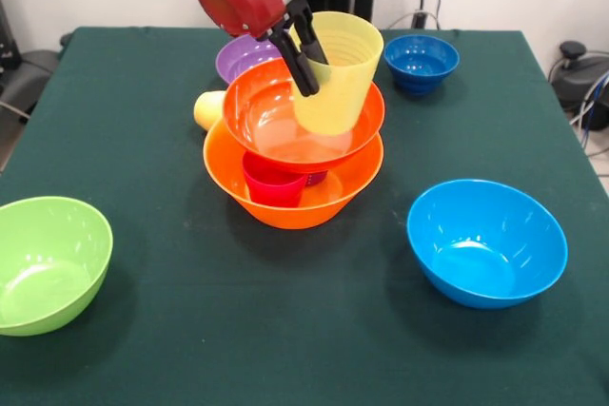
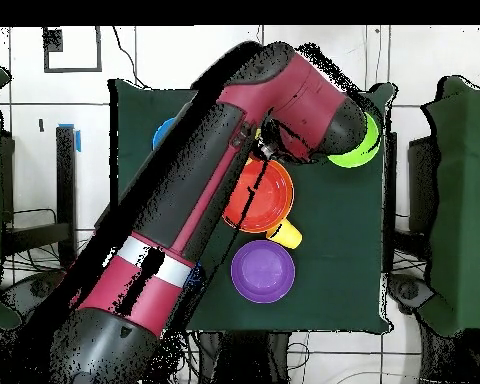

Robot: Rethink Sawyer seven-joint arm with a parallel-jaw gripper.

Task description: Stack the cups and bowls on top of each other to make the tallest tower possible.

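Near edge of the table (image 1: 190, 349), dark green cloth, matte. Front left: lime green bowl (image 1: 48, 263), glossy round plastic, nothing in it, upright. Front right: light blue bowl (image 1: 487, 242), same glossy plastic, deep, nothing in it.

Centre: the tower (image 1: 293, 154). Base is the big orange-yellow bowl (image 1: 285, 202), smooth and wide. Inside it sits a red-pink cup (image 1: 274, 183), with a bit of purple just beside it, probably the translucent purple cup (image 1: 317, 179), mostly hidden. On top of those rests the red-orange bowl (image 1: 276, 121), shiny, tilted slightly. Held above it is the ribbed pale yellow cup (image 1: 339, 73), semi-translucent, tapered, leaning a little.

Gripper (image 1: 303, 52): 2 black fingers (image 1: 293, 62) pinched on the near rim wall of the pale yellow cup, 1 inside and 1 outside, closed narrow on it. Red cylinder arm link above.

Behind the tower, left: yellow cup (image 1: 209, 109) lying on its side, touching or just beside the base bowl. Further back: purple bowl (image 1: 243, 56), partly hidden, contents not visible from front; the overhead view shows nothing in it. Far right: small dark blue bowl (image 1: 421, 62), glossy, nothing in it.
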